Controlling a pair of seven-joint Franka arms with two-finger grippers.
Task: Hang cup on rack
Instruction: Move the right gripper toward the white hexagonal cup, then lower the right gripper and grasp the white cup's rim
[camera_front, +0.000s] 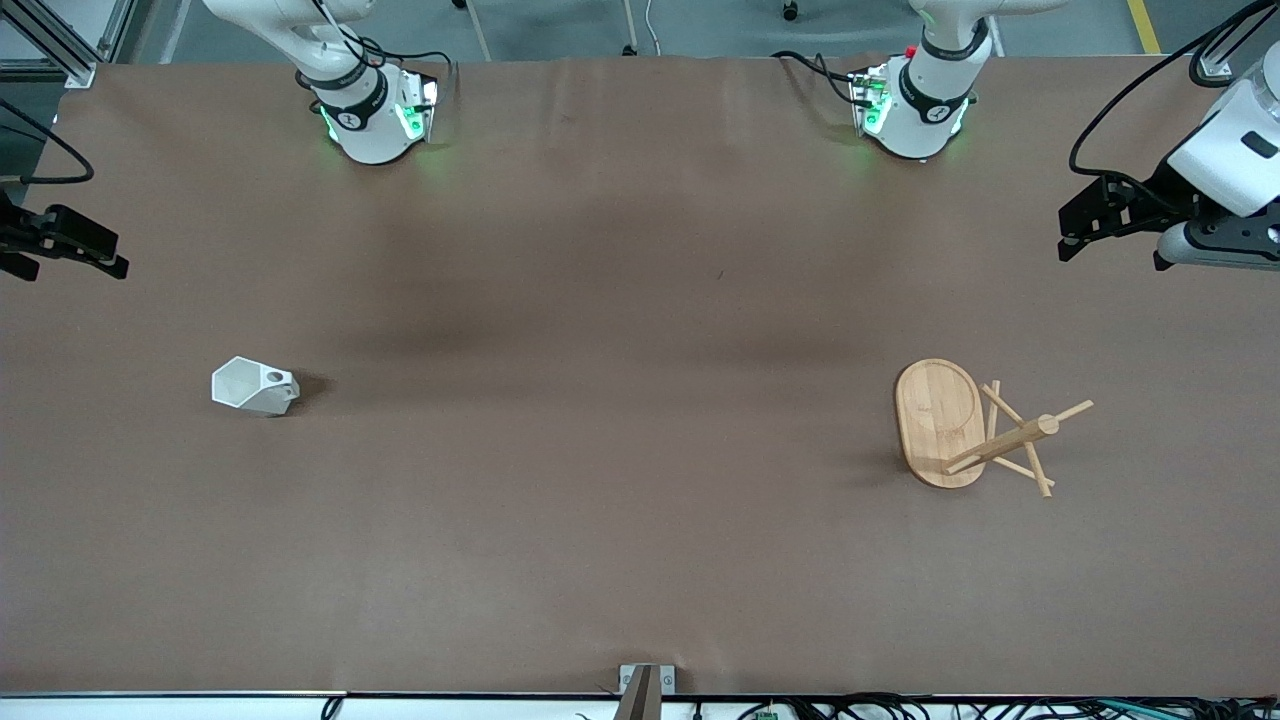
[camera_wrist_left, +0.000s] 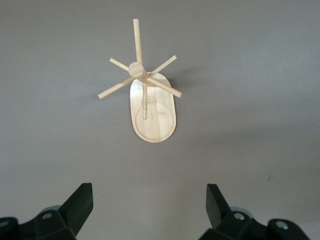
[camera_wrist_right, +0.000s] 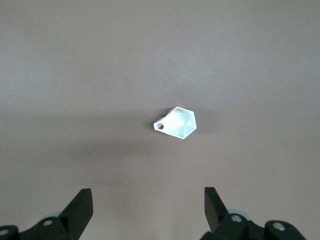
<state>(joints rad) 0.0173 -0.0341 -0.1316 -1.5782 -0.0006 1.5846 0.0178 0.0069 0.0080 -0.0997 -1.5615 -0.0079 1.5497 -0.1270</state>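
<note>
Cup sits on the table, well apart from the rack, toward the right arm's end. Rack stands upright toward the left arm's end. Left gripper hovers spread wide near the rack; right gripper hovers equally wide, far from it.

The cup is a small white faceted mug with a polygonal rim and a blocky handle pierced by a round hole; it sits on the brown table toward the right arm's end; the rack, a light bamboo mug tree, stands upright on its oval flat base toward the left arm's end, thin slanted pegs spreading from its central post; the two are well apart.
</note>
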